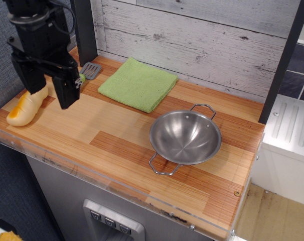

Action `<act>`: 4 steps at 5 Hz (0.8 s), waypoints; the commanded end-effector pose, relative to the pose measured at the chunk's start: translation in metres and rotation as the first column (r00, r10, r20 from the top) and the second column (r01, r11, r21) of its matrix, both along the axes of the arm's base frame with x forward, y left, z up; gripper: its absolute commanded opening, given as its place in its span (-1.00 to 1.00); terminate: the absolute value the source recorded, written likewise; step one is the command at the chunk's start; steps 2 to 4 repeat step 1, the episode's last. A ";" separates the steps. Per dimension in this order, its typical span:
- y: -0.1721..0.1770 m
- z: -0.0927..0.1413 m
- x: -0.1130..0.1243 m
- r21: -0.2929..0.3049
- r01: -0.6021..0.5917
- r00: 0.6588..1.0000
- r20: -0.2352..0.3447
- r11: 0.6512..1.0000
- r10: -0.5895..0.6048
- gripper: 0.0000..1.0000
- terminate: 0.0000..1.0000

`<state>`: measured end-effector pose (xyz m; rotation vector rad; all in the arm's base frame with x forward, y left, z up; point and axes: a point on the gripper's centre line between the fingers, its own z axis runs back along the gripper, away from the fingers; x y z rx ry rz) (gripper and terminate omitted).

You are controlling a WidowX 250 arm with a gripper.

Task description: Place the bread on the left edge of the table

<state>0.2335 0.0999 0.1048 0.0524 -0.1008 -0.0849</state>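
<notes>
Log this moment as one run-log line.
gripper: open, empty, above table | bread: lying at left edge of table, released | task: looks done

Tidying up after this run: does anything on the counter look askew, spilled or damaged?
Nothing spilled or tipped. The bread lies flat at the table's left edge, the open claw raised above it. The pan sits upright and empty. Only oddity: dark wear along the front rim near the right.
</notes>
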 end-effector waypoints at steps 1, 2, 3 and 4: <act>0.002 0.011 0.002 0.017 0.003 1.000 0.027 1.000 -0.003 1.00 1.00; 0.002 0.011 0.002 0.017 0.003 1.000 0.027 1.000 -0.003 1.00 1.00; 0.002 0.011 0.002 0.017 0.003 1.000 0.027 1.000 -0.003 1.00 1.00; 0.002 0.011 0.002 0.017 0.003 1.000 0.027 1.000 -0.003 1.00 1.00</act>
